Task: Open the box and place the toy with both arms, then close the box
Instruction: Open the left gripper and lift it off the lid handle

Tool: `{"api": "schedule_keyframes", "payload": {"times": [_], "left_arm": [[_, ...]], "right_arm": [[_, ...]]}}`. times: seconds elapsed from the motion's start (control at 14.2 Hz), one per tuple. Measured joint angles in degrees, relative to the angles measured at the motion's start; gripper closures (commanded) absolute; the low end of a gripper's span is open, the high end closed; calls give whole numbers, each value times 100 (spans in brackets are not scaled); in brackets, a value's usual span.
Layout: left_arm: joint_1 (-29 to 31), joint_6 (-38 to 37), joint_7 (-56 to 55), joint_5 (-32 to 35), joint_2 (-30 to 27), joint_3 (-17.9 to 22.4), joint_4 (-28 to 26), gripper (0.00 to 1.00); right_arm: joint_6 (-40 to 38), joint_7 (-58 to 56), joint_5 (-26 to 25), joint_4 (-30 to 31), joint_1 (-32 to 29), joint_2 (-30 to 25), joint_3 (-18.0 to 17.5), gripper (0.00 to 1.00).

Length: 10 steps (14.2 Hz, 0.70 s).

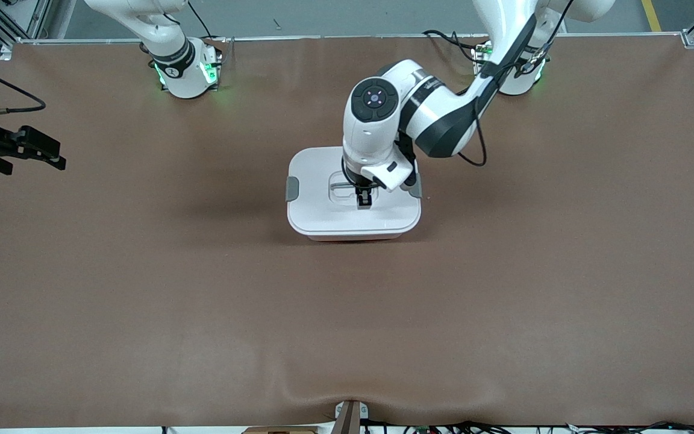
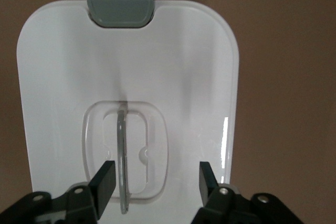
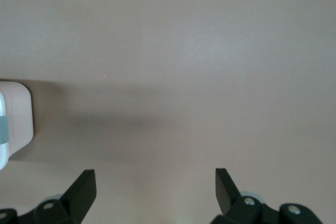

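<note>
A: State the position of the box [image 1: 353,208].

B: It sits on the brown table [image 1: 347,313] near the middle, between the 2 arm bases, lid [image 2: 173,66] on. The front view shows both grey end clips; the left wrist view shows only 1 clip [image 2: 121,10].

A: What does the left wrist view add?

B: It shows the grey handle [image 2: 123,156] standing upright in its recess, which the arm mostly covers in the front view. The handle lies between the 2 fingers, close to 1 finger [image 2: 103,182], with no contact that can be confirmed.

A: Left gripper [image 2: 155,184] condition?

B: Fingers parted wide, nothing gripped. The arm reaches from its base, bends at the elbow and points the gripper straight down over the lid centre.

A: Right gripper [image 3: 155,190]?

B: Fully spread and empty. The front view places it over the right arm's end of the table, well apart from the box. Its wrist view shows bare table and 1 end of the box. That arm waits.
</note>
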<state>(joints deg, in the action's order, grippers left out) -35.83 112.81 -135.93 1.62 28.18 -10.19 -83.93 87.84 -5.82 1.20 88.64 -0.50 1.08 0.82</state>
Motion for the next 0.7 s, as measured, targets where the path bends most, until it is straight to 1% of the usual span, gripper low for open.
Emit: {"api": "schedule_keyframes", "payload": {"times": [0.14, 0.42, 0.7], "left_arm": [[164, -184, 486, 2, -107, 17, 117, 0], [641, -219, 1443, 6, -286, 28, 148, 0], [930, -220, 2142, 7, -392, 30, 159, 0]], "right_arm": [[0, -1, 0, -48, 2, -1, -2, 0], [-12, -2, -6, -67, 1, -1, -3, 0], [-25, -2, -8, -66, 1, 0, -2, 0]]}}
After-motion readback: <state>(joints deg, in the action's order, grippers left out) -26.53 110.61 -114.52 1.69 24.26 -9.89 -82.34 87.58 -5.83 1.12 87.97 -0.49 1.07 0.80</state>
